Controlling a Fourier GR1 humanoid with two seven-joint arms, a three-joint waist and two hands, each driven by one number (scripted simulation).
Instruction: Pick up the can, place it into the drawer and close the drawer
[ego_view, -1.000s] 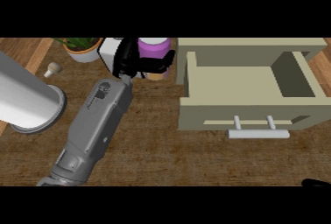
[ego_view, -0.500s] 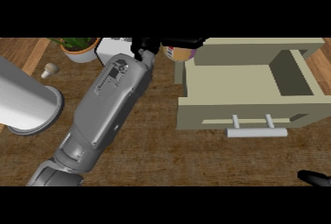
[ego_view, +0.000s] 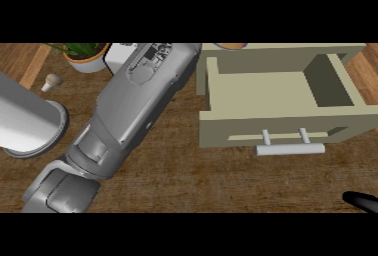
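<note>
One open drawer (ego_view: 277, 95) at 2 o'clock, nothing visible inside, handle (ego_view: 290, 149) facing 6. Left forearm (ego_view: 133, 110) stretched toward 12, hand cut off by the top edge, so can't tell about fingers; just the can's bottom edge shows. Just a black tip of the right hand (ego_view: 362, 201) at 4 o'clock, fingers unreadable too.

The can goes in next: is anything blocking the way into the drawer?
Nothing visible does. The drawer stands open and bare inside; the left hand is out of view, and just the can's bottom edge shows at the top.
</note>
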